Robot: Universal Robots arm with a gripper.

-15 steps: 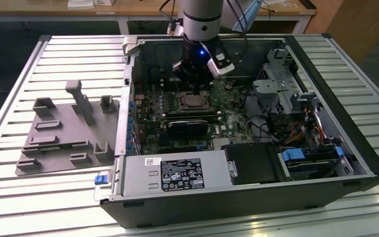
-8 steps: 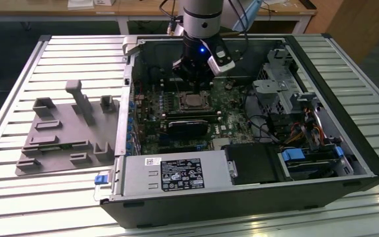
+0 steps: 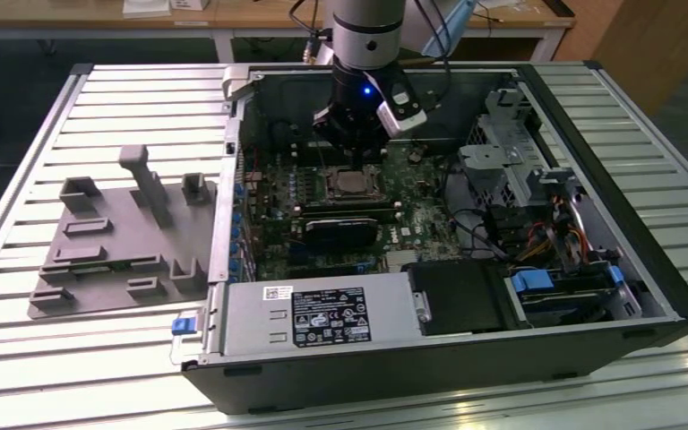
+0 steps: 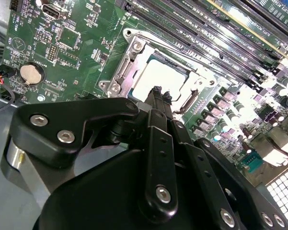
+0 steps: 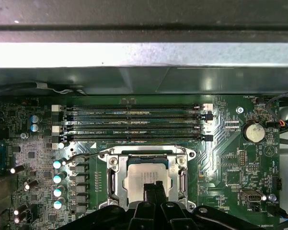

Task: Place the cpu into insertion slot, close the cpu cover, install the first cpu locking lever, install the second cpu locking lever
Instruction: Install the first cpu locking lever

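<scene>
Top of the cpu (image 5: 144,173): pale silvery grey, with faint small print. The cpu cover (image 5: 114,172): bright silver metal. The circuit board (image 5: 230,153): dark green with fine pale traces. The gripper (image 5: 154,186): matte black. The table (image 3: 117,98): white, ribbed in parallel stripes. The fixture block (image 3: 105,260): flat grey. The case latch (image 3: 183,324): blue.

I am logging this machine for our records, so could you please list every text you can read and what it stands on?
Little can be quoted.
Large label on the power supply: print too small to read.
Small white sticker beside it: too small to read.
White lettering on the circuit board: mostly blurred, but "BATTERY" is readable.
Coin battery: marking unreadable.
</scene>
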